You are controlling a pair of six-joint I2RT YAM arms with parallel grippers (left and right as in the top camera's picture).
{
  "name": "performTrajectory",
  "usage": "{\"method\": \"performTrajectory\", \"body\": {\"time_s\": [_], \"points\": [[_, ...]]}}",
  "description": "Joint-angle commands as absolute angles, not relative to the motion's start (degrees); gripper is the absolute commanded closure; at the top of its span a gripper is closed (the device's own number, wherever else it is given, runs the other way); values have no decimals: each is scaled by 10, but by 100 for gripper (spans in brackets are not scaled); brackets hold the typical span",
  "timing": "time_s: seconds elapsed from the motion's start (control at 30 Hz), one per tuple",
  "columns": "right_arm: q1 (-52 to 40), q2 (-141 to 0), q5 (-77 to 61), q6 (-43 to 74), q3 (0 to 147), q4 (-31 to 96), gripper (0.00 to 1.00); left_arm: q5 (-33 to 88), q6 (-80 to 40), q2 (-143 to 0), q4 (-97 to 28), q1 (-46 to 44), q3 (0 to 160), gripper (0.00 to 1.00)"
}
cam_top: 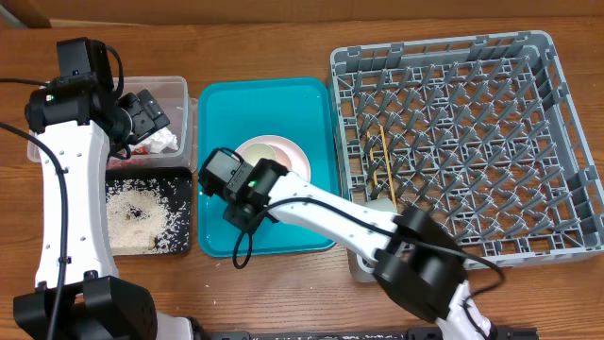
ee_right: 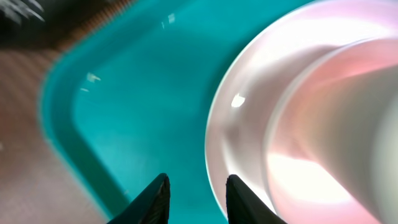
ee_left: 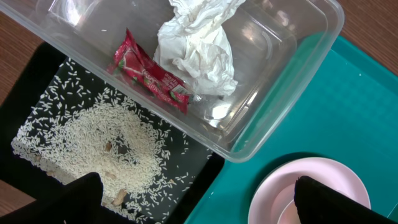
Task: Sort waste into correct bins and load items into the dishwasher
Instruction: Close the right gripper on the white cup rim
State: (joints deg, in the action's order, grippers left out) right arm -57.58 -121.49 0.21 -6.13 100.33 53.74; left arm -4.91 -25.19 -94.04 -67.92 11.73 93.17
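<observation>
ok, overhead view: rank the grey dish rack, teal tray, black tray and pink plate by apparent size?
1. Large square grey plastic dish rack
2. Teal rectangular serving tray
3. Shallow black rectangular tray
4. Round pale pink plate: partly hidden under the right arm, but it looks smallest.

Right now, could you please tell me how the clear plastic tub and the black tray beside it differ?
The clear tub is see-through with tall walls; the black tray is opaque and shallower. The clear tub holds a crumpled white napkin and a red sauce packet; the black tray holds loose rice. Both are rectangular, and both sit to the left of the teal tray.
</observation>
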Motion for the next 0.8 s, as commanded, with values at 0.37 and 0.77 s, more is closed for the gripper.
{"method": "performTrajectory", "body": {"time_s": [0.37,0.77], "points": [[-571,-1081,-1,-43,1028,521,68,-46,-260,-942,-679,116,945,0],[-547,-1130,21,-42,1027,502,68,-46,-260,-942,-679,116,945,0]]}}
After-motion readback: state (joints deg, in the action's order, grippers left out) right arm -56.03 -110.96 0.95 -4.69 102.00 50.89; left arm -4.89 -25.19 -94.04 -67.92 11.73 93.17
